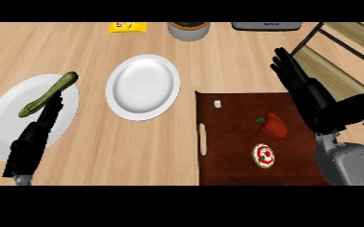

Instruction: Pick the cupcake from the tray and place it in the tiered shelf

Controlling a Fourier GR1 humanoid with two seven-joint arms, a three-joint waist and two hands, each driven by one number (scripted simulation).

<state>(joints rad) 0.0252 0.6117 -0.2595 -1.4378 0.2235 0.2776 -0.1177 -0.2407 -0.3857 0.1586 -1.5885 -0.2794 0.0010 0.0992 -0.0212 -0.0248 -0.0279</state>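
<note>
The cupcake (264, 156), with white and red frosting, sits near the front of the dark brown tray (227, 139) at the lower right. Behind it on the same tray lies a red bell pepper (274, 125). My right hand (298, 84) hovers open over the tray's far right corner, fingers straight and pointing away, well behind and to the right of the cupcake. The tiered shelf (334, 53), with dark frame and wooden boards, shows at the right edge, just beyond that hand. My left hand (35, 137) rests open at the lower left, over a plate.
An empty white plate (143, 87) lies mid-counter. Another white plate (18, 101) at the left holds a green cucumber (50, 93). At the back stand a grey pot (188, 30), a yellow packet (127, 27) and a grey appliance (266, 26). A small white item (217, 104) lies on the tray.
</note>
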